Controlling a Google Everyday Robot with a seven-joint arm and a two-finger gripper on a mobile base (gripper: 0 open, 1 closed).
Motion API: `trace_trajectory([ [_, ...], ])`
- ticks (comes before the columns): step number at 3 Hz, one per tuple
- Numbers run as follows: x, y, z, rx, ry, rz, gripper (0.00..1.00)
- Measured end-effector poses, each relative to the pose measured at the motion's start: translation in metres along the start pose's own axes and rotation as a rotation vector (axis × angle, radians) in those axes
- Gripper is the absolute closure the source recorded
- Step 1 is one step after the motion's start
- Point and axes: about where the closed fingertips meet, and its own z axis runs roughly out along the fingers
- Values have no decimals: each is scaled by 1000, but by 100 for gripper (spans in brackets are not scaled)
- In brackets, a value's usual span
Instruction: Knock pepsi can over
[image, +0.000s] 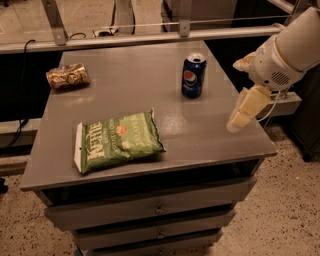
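Note:
The pepsi can (193, 75) is dark blue with a round red-white-blue logo and a silver top. It stands upright on the grey table (135, 95), toward the back right. My gripper (243, 109) hangs from the white arm (290, 47) over the table's right edge. It is to the right of the can and a little nearer the front, apart from the can and holding nothing.
A green chip bag (116, 141) lies flat at the front left of the table. A brownish-gold patterned can (67, 76) lies on its side at the back left. A metal rail (150, 37) runs behind the table. Drawers (155, 207) sit below the top.

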Motion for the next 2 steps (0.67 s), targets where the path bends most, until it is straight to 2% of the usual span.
trace_trajectory([
  [2,-25,-49,56,56,-179,120,0],
])
